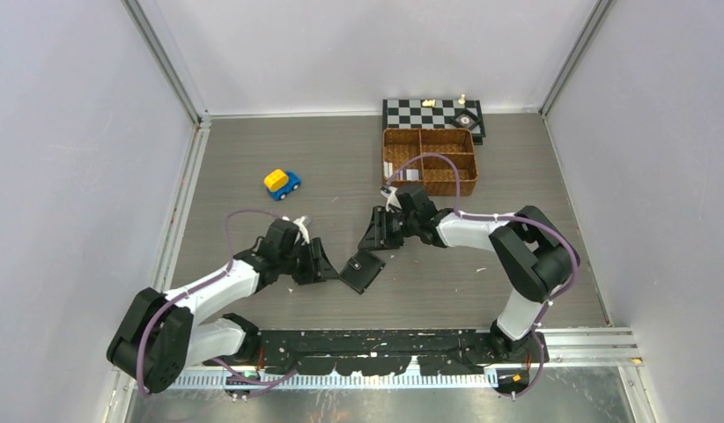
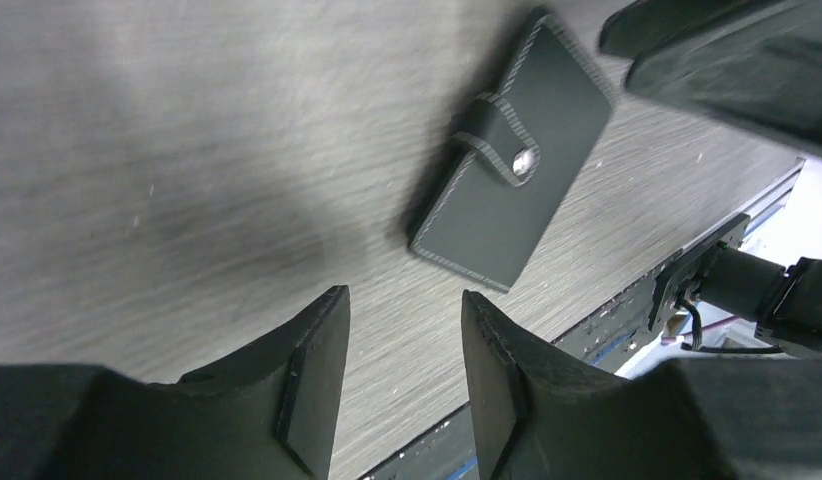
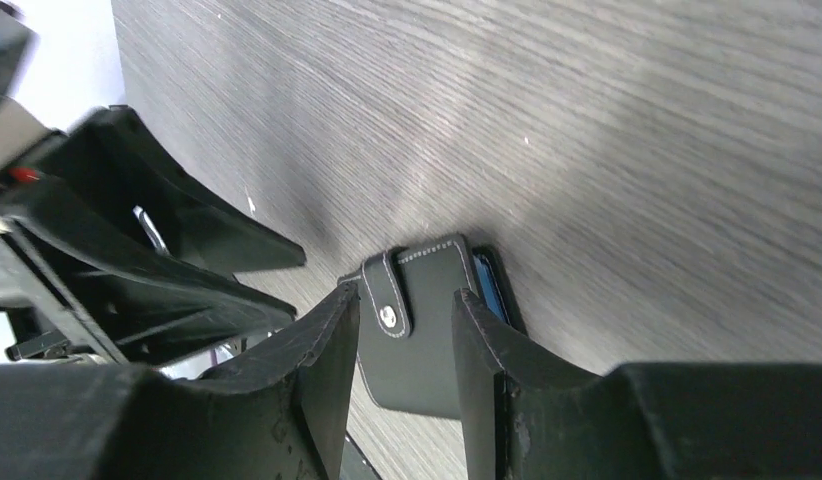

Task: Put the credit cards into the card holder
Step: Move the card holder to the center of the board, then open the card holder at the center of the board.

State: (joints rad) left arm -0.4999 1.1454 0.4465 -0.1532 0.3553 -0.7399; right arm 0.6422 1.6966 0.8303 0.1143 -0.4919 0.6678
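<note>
The card holder (image 1: 362, 270), a black wallet with its snap tab closed, lies flat on the table between my two grippers. My left gripper (image 1: 328, 267) is open and empty just left of it; the left wrist view shows the wallet (image 2: 487, 230) ahead of the open fingers (image 2: 402, 295). My right gripper (image 1: 376, 240) is open just above and behind the wallet, jaws apart over it (image 3: 407, 293), not touching. A bluish edge (image 3: 492, 288) shows at the wallet's side (image 3: 422, 365). Pale thin pieces (image 1: 401, 173) in the wicker basket may be the credit cards; too small to tell.
A brown wicker divided basket (image 1: 429, 161) stands at the back right, with a checkered board (image 1: 429, 113) behind it. A blue and yellow toy car (image 1: 282, 182) sits at the back left. A black rail (image 1: 385, 348) runs along the near edge. Walls close in both sides.
</note>
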